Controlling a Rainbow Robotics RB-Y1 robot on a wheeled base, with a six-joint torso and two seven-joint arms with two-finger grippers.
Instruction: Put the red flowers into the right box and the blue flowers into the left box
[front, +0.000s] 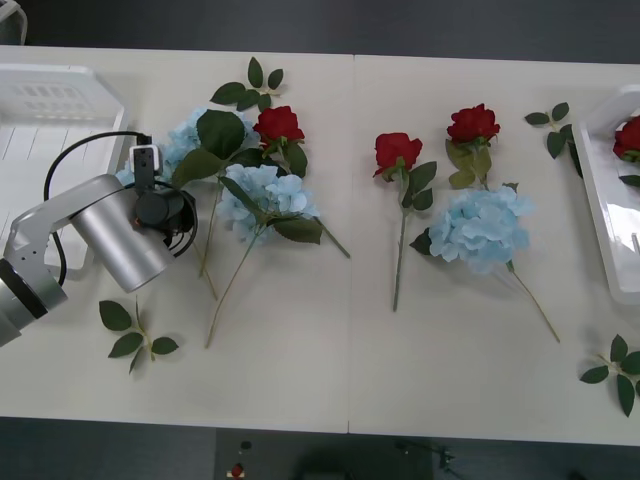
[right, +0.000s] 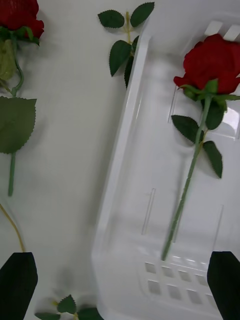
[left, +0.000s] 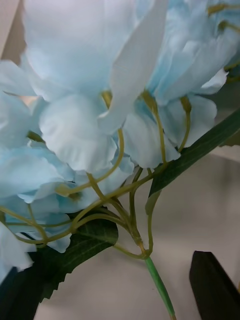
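Blue flowers (left: 100, 100) sit between the open left gripper's (left: 120, 295) fingers (left: 215, 285).

room and furniture, as seen from the front view

table (front: 330, 380): white, matte top, made of two panels joined by a thin straight seam (front: 351, 250) running from the far edge to the near edge, a little right of centre. light: even and soft, from overhead; faint shadows only. far side: a dark grey band (front: 330, 25) beyond the table's far edge, plain, wall or floor cannot be told. far left corner: a pale curved object (front: 10, 20), partly cut off, unidentifiable. near side: dark grey floor (front: 120, 455) below the table's near edge, with a small dark fitting (front: 238, 466) carrying a red spot, too small to identify.
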